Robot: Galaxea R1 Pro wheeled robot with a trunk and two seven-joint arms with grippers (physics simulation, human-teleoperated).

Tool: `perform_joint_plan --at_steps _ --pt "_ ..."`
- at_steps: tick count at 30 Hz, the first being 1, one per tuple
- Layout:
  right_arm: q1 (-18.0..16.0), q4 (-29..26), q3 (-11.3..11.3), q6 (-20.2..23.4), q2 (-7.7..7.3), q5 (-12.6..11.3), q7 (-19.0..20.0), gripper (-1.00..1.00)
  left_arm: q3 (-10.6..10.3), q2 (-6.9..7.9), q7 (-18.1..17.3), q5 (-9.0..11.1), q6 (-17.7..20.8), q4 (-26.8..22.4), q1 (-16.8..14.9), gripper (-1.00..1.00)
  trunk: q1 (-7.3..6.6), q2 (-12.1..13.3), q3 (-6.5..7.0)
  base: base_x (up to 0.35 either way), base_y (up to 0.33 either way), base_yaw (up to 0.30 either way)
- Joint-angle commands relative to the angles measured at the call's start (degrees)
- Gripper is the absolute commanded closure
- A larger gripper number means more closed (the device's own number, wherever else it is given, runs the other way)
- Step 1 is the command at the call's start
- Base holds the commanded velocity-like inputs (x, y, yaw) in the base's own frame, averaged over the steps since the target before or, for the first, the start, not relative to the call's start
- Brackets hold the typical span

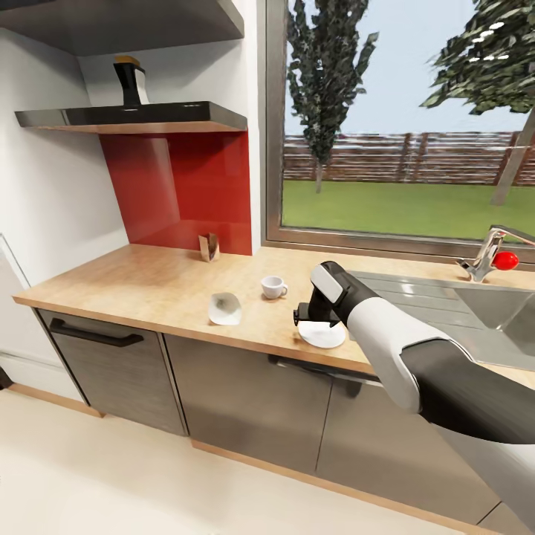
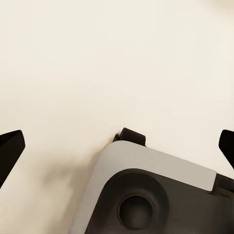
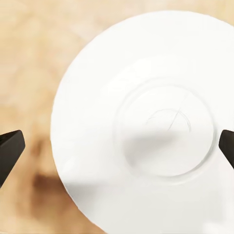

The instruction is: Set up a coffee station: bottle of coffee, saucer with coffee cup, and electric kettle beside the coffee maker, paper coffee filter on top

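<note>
Item: my right gripper [image 1: 306,318], hovering just above the saucer [image 1: 324,336] at the near edge of the countertop [image 1: 148,286], jaws spread wide with the plate lying between the tips and nothing held. Item: coffee cup [image 1: 273,287], upright on the bare wood, a little left of and beyond the saucer, apart from it. Item: paper filter [image 1: 224,308], lying on the counter left of the cup, nearer the edge. Item: bottle of coffee [image 1: 131,79], standing on the black shelf [image 1: 134,117] up on the far left wall. Item: small brownish object [image 1: 209,247] against the red backsplash; I cannot make out what it is. Item: my left gripper [image 2: 117,146], jaws apart, pointed at a plain cream surface, probably floor. Risks, as I judge them: the saucer is flat and thin and sits close to the counter's lip, so a pinch on its rim could slip or tip it, and a sideways nudge could push it off the edge; a careless sweep might also clip the cup. Unclear: my wrist covers the saucer's far part in the head view, and the right fingertips are cut off at the wrist picture's borders.
</note>
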Motion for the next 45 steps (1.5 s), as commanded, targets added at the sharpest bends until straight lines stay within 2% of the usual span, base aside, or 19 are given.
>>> perform_joint_plan --at_steps 1,15,36,45 --pt "0.0 0.0 0.3 0.1 0.00 -0.6 -0.5 -1.00 0.1 0.00 -0.1 0.1 -0.1 0.0 0.0 -1.00 0.00 0.0 -0.06 -0.006 0.007 0.000" --pt "0.0 0.0 0.3 0.1 0.00 -0.6 -0.5 -1.00 0.1 0.00 -0.1 0.1 -0.1 0.0 0.0 -1.00 0.00 0.0 -0.06 -0.001 0.001 0.000" --pt "0.0 0.0 0.3 0.1 0.00 -0.6 -0.6 -1.00 0.0 0.00 -0.1 0.1 0.1 0.0 0.0 -1.00 4.61 -8.5 -3.83 0.000 0.000 0.000" --pt "0.0 1.4 0.3 0.1 0.00 -0.6 -0.6 -1.00 0.0 0.00 -0.1 0.1 -0.1 0.0 0.0 -1.00 4.61 -8.5 -3.83 0.000 0.000 0.000"
